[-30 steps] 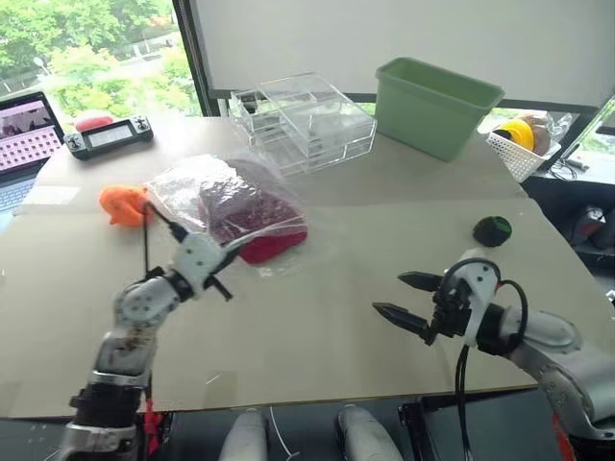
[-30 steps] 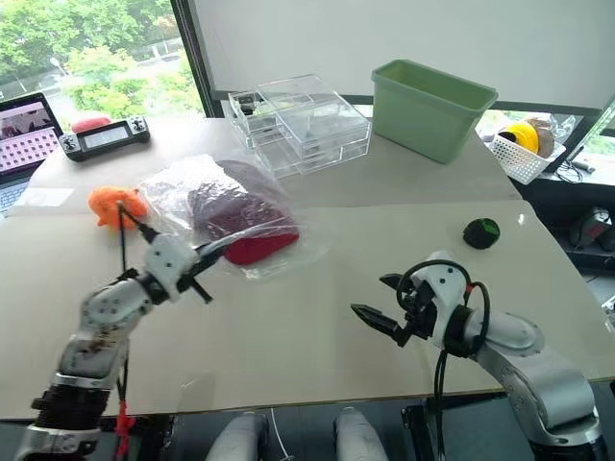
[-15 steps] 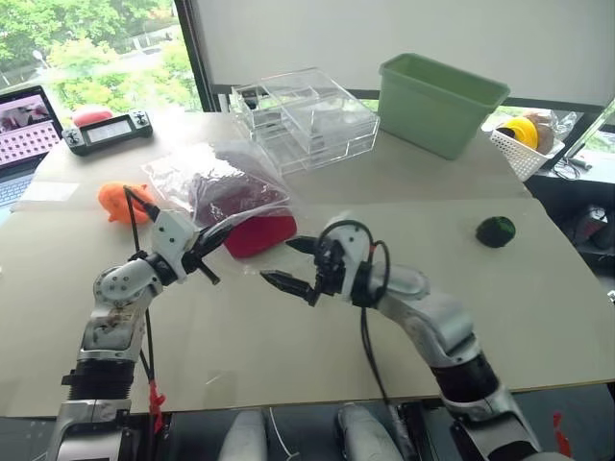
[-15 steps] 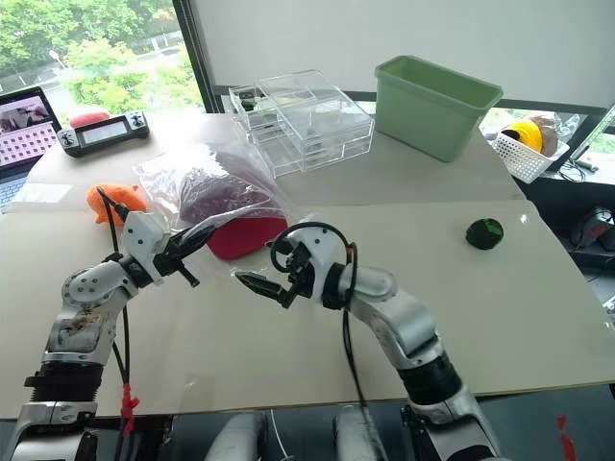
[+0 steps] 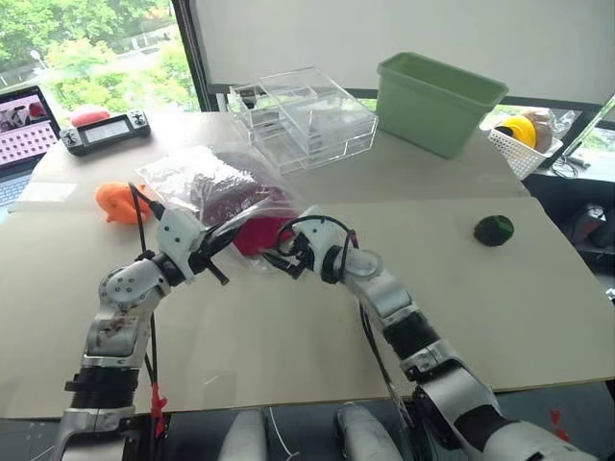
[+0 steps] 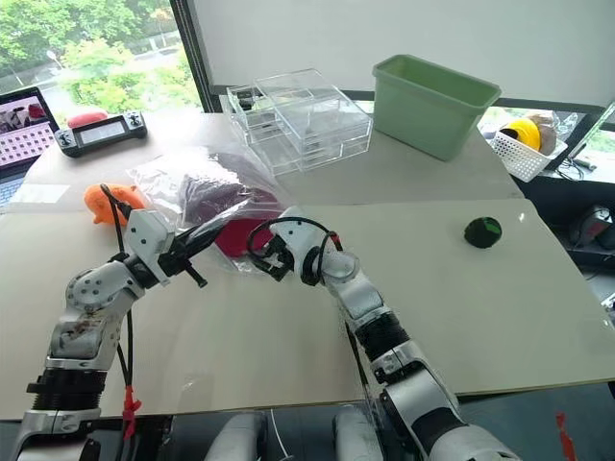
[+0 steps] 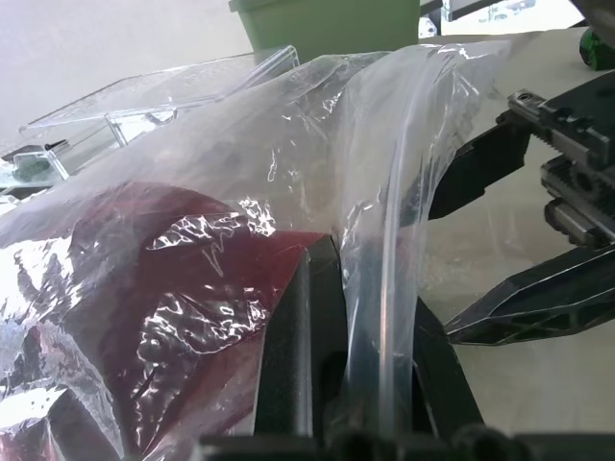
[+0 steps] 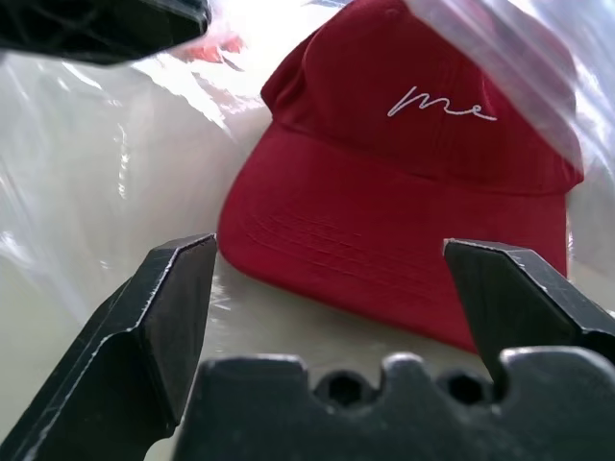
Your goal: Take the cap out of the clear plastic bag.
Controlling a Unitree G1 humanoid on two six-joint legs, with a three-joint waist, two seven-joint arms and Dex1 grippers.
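Pinching a fold of the large clear crinkly plastic bag (image 5: 207, 182) at its near edge, the left gripper (image 5: 223, 245) has its two black fingers pressed together on the film, holding the mouth lifted above the pale tabletop (image 5: 288, 336). Inside the bag lies the dark red fabric baseball cap (image 8: 404, 182) with white script on its front, its curved brim pointing toward the opening and resting near the table surface. The right gripper (image 5: 279, 254) sits just right of the left one, at the bag's mouth, with its fingers spread wide on either side of the brim; they do not yet touch the cap, as far as the wrist view lets me judge.

The likely trouble from here is the film. If the spread fingers close while a layer of plastic lies over the brim, they would catch bag and cap together and drag both. The thin film may also slip out of the left pinch once the cap is pulled, letting the mouth collapse. A grip on the brim's soft edge alone could slide off.

Farther back on the table stand a rigid clear plastic drawer box (image 5: 306, 120) and a green plastic bin (image 5: 437, 101); a small orange toy (image 5: 117, 202) lies to the left of the bag.
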